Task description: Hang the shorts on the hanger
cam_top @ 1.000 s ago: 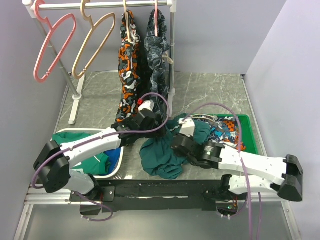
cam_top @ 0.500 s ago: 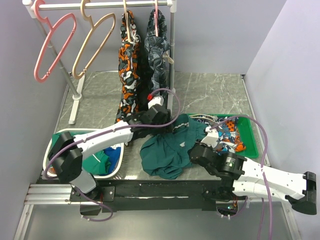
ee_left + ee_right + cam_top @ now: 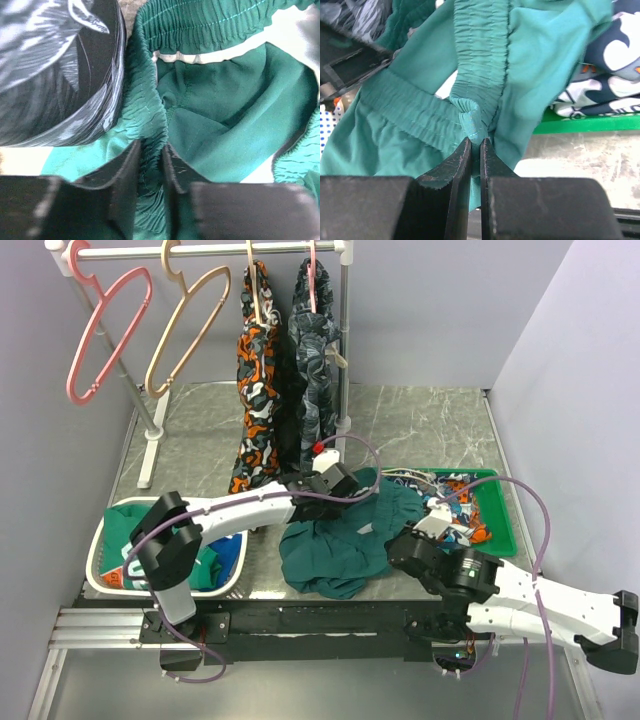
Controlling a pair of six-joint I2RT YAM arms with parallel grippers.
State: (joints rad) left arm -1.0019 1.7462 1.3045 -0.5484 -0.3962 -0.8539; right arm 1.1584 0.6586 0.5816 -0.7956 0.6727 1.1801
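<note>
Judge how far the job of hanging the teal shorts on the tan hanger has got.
Done: both arms' jaws are closed on the waistband of the shorts. In hand: the pick-up, with the shorts bunched on the table. Left: the hanger hangs bare on the rail, nothing threaded on it yet.

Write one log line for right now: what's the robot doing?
left gripper: shut on shorts waistband | right gripper: shut on waistband | shorts: bunched in a heap | hanger: hanging bare
</note>
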